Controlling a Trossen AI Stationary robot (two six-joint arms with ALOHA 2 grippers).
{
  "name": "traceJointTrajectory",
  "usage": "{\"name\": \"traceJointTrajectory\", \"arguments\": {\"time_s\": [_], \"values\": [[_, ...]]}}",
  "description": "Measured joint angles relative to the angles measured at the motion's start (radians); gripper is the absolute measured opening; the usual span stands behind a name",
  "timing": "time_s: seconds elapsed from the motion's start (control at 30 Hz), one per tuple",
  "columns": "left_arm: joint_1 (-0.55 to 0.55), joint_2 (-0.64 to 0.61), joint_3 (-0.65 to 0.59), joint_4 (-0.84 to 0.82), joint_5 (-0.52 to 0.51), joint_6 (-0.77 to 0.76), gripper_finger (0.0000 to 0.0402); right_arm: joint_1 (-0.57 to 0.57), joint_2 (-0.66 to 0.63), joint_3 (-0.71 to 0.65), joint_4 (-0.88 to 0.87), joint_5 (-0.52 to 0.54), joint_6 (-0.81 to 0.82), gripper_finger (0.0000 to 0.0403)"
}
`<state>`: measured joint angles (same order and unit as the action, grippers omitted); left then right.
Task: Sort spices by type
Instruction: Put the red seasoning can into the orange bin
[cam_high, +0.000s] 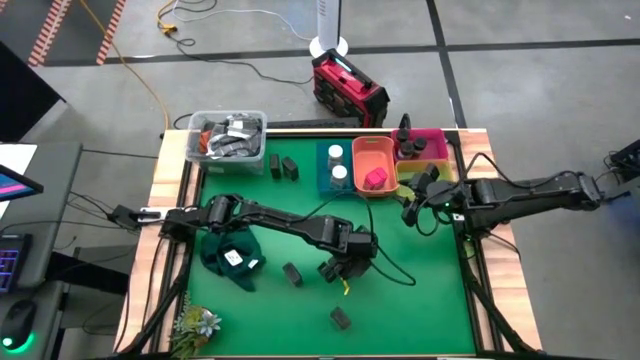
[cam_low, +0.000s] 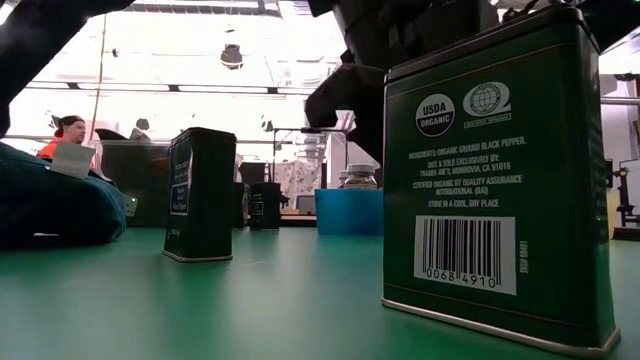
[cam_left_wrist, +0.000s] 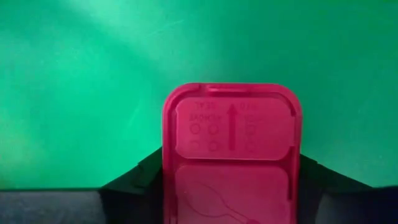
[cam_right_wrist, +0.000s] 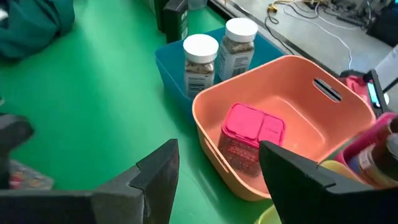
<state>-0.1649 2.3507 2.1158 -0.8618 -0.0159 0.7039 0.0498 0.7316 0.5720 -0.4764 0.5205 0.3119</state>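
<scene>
Your left tool (cam_high: 342, 270) pinches a red-pink spice box (cam_left_wrist: 231, 155) over the green worktop (cam_high: 400, 290); your right tool (cam_high: 412, 210), spread, waits beside the orange bin (cam_right_wrist: 292, 81). A person (cam_low: 68, 135) sits behind.

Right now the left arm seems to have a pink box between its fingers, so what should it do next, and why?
Probably lift it and carry it to the orange bin. The left gripper sits low over the green mat mid-table, closing around a pink box, and a matching pink box already lies in that bin. The right gripper waits open beside the bins.
</scene>
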Motion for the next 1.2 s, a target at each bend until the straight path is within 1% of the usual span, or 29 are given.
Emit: {"name": "traceJointTrajectory", "arguments": {"time_s": [0.1,0.2,0.3,0.4,0.47,0.7,0.8,0.97,1.2], "values": [[0.022,0.000,0.044,-0.049,-0.031,-0.010,0.0200,0.000,-0.041,0.006,-0.028,0.000,0.027,0.0249],[0.050,-0.001,0.085,-0.049,-0.059,-0.011,0.0208,0.000,-0.086,0.008,-0.027,0.004,0.046,0.0249],[0.082,-0.001,0.144,-0.077,-0.060,-0.012,0.0206,0.000,-0.123,0.008,-0.037,0.025,0.073,0.0249],[0.121,-0.003,0.197,-0.072,-0.063,-0.011,0.0201,0.000,-0.143,0.008,-0.080,0.059,0.096,0.0249],[0.151,-0.003,0.235,-0.096,-0.064,-0.012,0.0201,0.000,-0.150,0.008,-0.114,0.062,0.105,0.0249],[0.253,-0.016,0.240,-0.043,-0.061,0.007,0.0206,0.000,-0.148,0.008,-0.125,0.063,0.107,0.0249],[0.293,-0.016,0.240,-0.047,-0.028,-0.001,0.0205,-0.005,-0.149,0.008,-0.128,0.072,0.108,0.0249],[0.336,-0.016,0.240,-0.039,0.039,-0.028,0.0205,-0.018,-0.149,0.008,-0.179,0.200,0.134,0.0249],[0.370,-0.016,0.240,0.018,0.042,-0.040,0.0205,-0.025,-0.149,0.008,-0.203,0.409,0.164,0.0249]]}}
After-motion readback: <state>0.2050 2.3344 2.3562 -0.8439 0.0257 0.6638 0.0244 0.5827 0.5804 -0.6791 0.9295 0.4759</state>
